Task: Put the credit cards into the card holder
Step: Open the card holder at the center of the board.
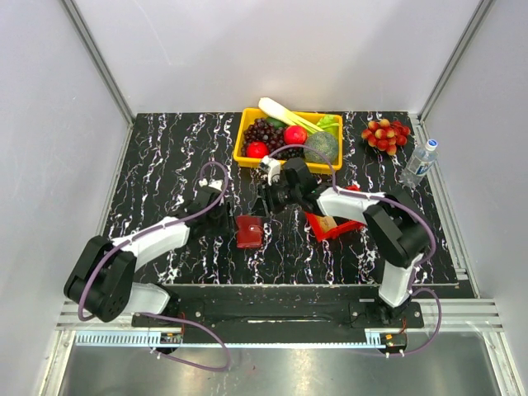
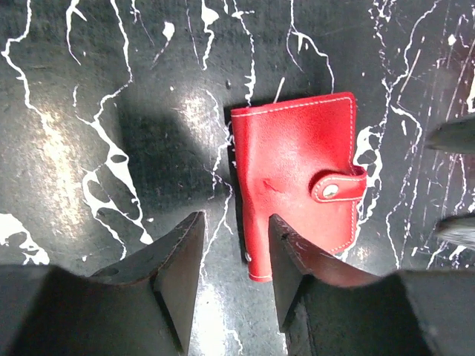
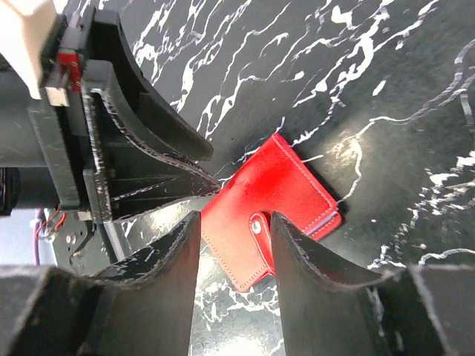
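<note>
Top view: card holder [image 1: 248,231] lies flat on the worktop [image 1: 165,165], a little toward 6 o'clock from centre, between the two arms. It is shut, dark red cover up.

Left wrist view: strap [image 2: 341,185] is folded over the holder's 3 o'clock edge and looks buttoned on its snap. Left claw [image 2: 234,241] hangs over the holder's 7 o'clock corner with jaws parted to a middling gap. Bare worktop shows between them; nothing is pinched.

Right wrist view: right claw [image 3: 234,237] is at the opposite side, jaws likewise parted and empty. The strap end of the holder shows in the gap beyond the tips. The two claws face each other across the holder, close but not touching it as far as I can tell.

Red tray [image 1: 318,233] is at 3 o'clock of the holder, under the right forearm. A tan scrap in it may be one of the credit cards; too small to be sure. No card lies loose beside the holder. Yellow basket [image 1: 242,140] of produce is at 12 o'clock, well apart.

Judgement: whether cards are already inside the holder cannot be told. If any remain in the tray, the step in hand is opening the holder. That calls for one claw pinning the cover and the other lifting the strap off its snap, tips low and narrow, since the leather is thin and could slide.
</note>
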